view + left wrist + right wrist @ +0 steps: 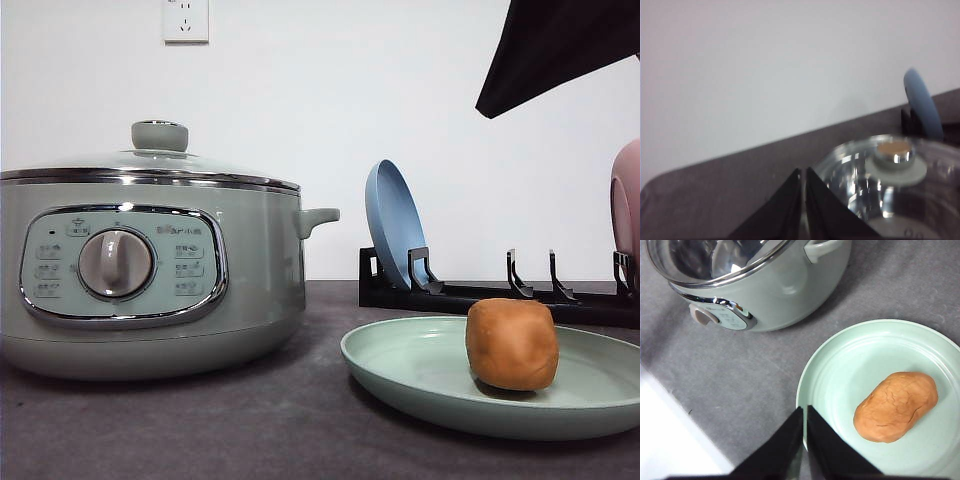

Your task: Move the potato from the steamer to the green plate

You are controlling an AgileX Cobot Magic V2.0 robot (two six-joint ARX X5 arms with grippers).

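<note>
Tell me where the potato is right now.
In the front view the potato sits on the green plate at the right of the table, in front of the black dish rack and to the right of the lidded steamer.

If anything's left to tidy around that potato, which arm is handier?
Right. Its gripper, jaws shut, hangs over the green plate holding the potato; the left gripper hangs in front of the lidded steamer.
</note>
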